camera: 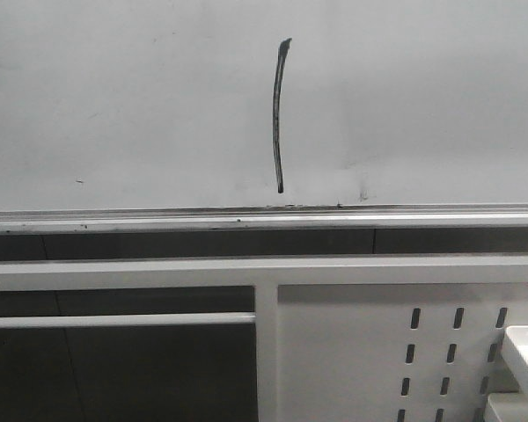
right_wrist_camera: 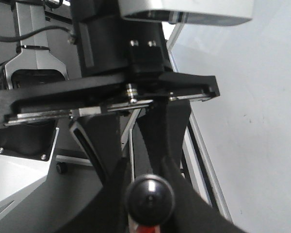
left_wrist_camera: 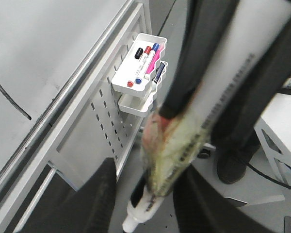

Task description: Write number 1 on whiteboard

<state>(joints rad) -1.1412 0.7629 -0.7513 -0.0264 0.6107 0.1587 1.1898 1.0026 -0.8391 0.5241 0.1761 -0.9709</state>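
The marker [left_wrist_camera: 184, 145] in the left wrist view carries a line of dark print along its white barrel, too blurred to read. The left gripper [left_wrist_camera: 145, 194] is turned away from the whiteboard [camera: 114, 97], its dark fingers [left_wrist_camera: 99, 194] clamped on that marker. The right gripper [right_wrist_camera: 148, 194] points along the board's edge, its fingers [right_wrist_camera: 106, 160] closed on a black round-ended marker cap [right_wrist_camera: 149, 194]. The number 1 [camera: 276, 114] is a thin black stroke, slightly bowed, with a small flick at its 12 o'clock end. It sits near the board's middle, ending just above the silver rail [camera: 158, 215]. At 11 o'clock from the left fingers, a white tray [left_wrist_camera: 138, 65] of pens hangs on a perforated panel [left_wrist_camera: 106, 121].
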